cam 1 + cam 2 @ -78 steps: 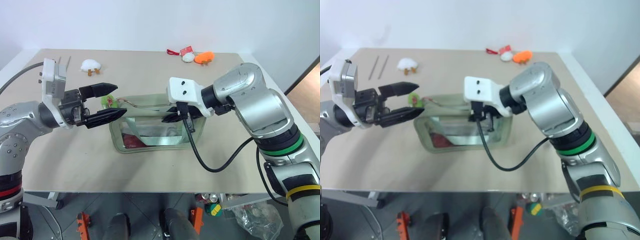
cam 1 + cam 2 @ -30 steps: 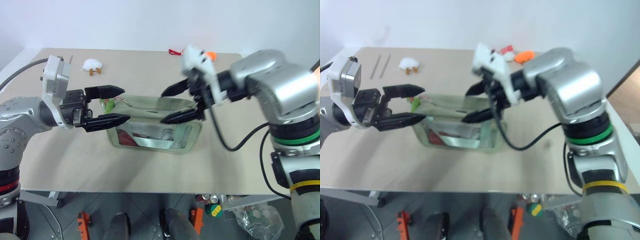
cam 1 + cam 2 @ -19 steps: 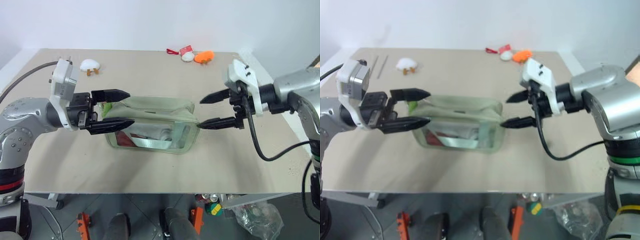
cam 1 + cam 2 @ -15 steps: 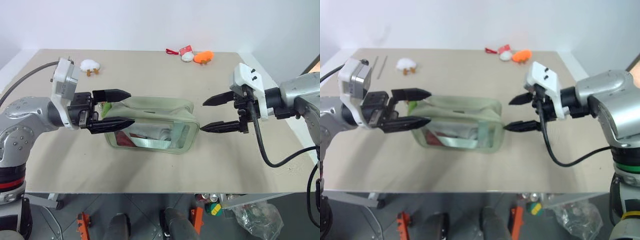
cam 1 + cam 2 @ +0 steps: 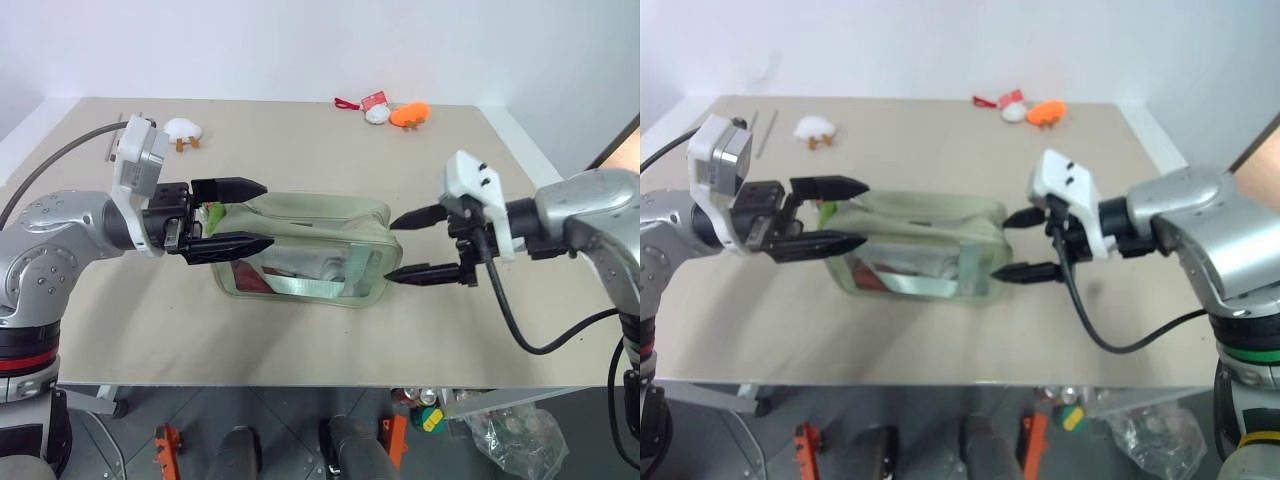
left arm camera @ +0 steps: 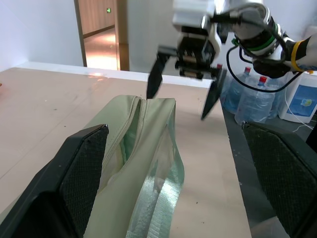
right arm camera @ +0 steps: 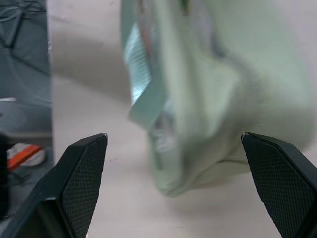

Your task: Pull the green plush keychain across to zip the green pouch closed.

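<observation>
Pouch: my green pouch (image 5: 305, 250) sits on the tabletop (image 5: 300, 140).
Left gripper (image 5: 255, 216): spread wide, empty, at its left end.
Right gripper (image 5: 400, 248): spread wide, empty, at its right end.
Keychain: the green plush keychain (image 5: 212, 212) is, I think, behind my left fingers.

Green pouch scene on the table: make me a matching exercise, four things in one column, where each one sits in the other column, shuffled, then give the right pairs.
Things:
1. green pouch
2. white plush with orange feet
3. orange plush
4. green plush keychain

Places:
A. far edge of the table, towards the robot's right
B. at the pouch's end nearest the left gripper
C. middle of the table, between the left gripper and the right gripper
D. far side of the table, towards the robot's left

Pairs: 1-C, 2-D, 3-A, 4-B
</observation>
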